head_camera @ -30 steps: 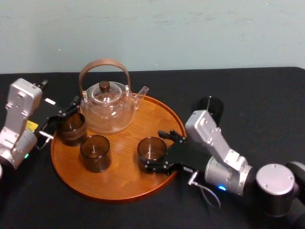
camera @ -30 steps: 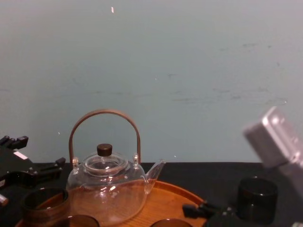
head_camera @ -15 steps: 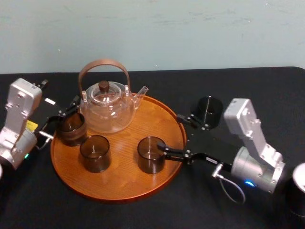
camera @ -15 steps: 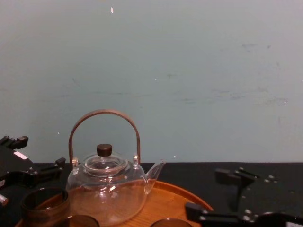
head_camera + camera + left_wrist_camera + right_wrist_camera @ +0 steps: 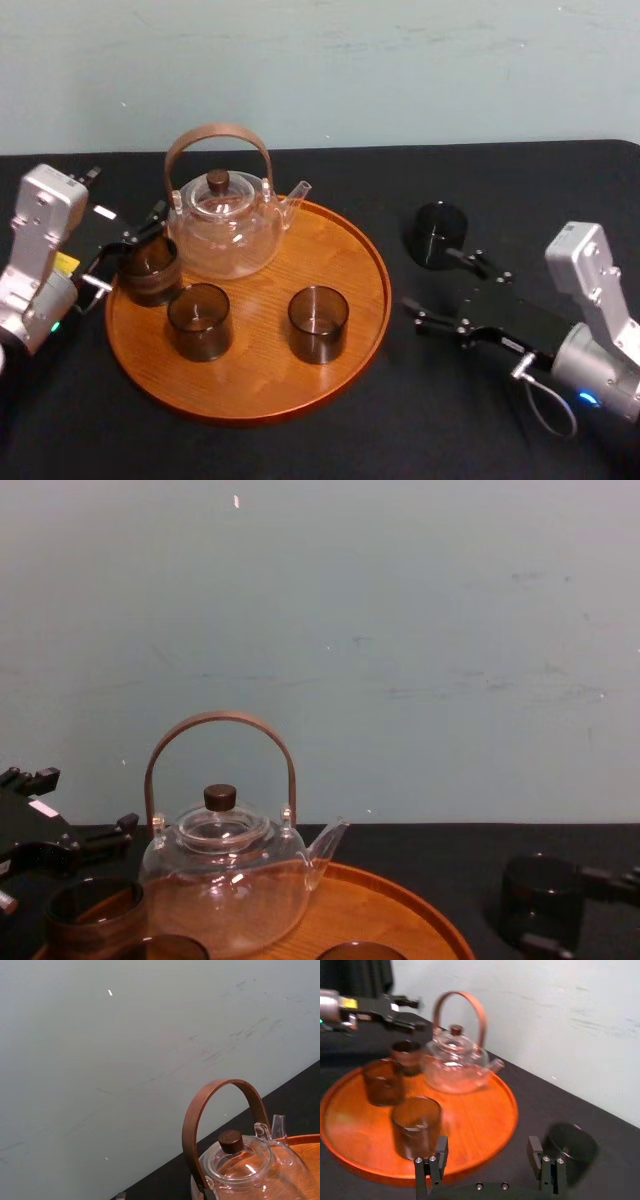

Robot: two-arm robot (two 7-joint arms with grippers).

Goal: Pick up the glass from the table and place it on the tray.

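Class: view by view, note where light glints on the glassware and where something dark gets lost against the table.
Head view: white glints on the teapot lid and belly; the dark glass nearly merges with the black table. Right wrist view: a glint on the teapot, sheen on the tray beyond the open right gripper.

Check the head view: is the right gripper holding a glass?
No, the right gripper is open and empty; the dark glass stands on the table near its fingertips.
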